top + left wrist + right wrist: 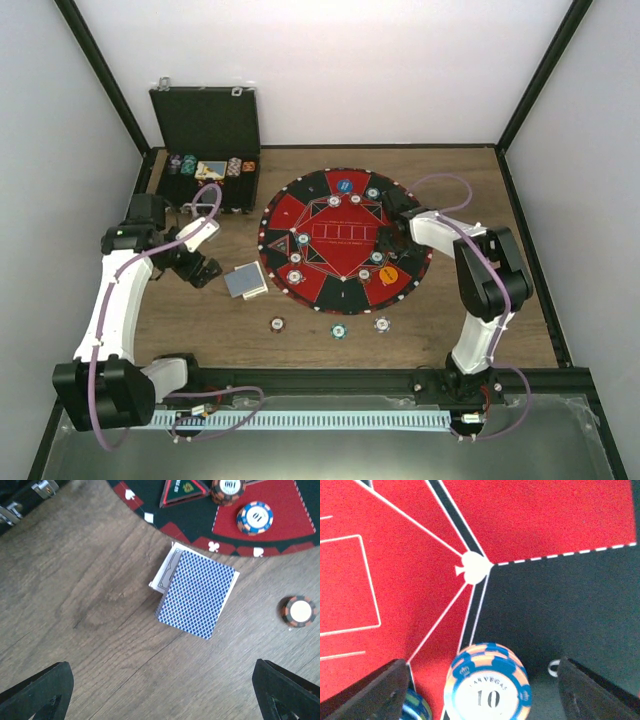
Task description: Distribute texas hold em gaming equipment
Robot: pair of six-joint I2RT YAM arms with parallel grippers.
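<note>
A deck of blue-backed playing cards (245, 281) lies on the wood left of the round red-and-black mat (325, 290); in the left wrist view the deck (197, 592) is ahead of my fingers. My left gripper (200, 267) (162, 700) is open and empty, above bare wood. My right gripper (386, 240) (485, 700) is open over the mat's right side. A short stack of blue-and-orange "10" chips (487, 687) stands between its fingers, untouched. A blue disc (345, 185) and an orange disc (389, 274) lie on the mat. Three chips (340, 330) lie on the wood in front of the mat.
An open black case (205, 120) with chips and cards stands at the back left. Several chips sit round the mat, two near the deck (255, 517). One loose chip (299, 611) lies right of the deck. Another chip (415, 707) lies by my right gripper's left finger.
</note>
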